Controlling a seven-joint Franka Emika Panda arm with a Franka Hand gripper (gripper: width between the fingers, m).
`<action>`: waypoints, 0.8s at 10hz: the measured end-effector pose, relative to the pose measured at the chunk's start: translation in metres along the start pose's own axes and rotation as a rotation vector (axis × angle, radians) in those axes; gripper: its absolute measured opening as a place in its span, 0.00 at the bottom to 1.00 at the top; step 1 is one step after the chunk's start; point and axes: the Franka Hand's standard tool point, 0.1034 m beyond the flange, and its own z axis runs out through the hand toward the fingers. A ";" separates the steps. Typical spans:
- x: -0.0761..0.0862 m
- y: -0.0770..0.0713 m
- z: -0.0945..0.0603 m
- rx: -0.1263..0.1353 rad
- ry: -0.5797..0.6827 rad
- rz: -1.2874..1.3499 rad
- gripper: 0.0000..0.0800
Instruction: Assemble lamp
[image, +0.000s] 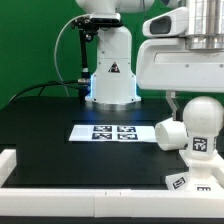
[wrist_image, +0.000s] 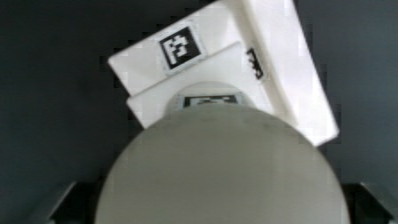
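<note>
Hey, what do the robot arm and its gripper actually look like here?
The arm is glossy white with rounded housings, on a white pedestal bearing a black triangle sticker. A black cable loops beside it. The gripper has a boxy white body; its jaws look dark in the wrist view.

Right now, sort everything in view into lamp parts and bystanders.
For the job: round white plastic bulb; flat square white base; white cone-shaped shade.
Just lying about: thin white marker board; big white robot pedestal.
</note>
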 end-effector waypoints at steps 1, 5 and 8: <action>-0.002 0.000 0.001 0.016 -0.027 0.199 0.72; -0.006 -0.002 0.001 0.024 -0.051 0.454 0.72; -0.004 -0.002 0.002 0.036 -0.085 0.761 0.72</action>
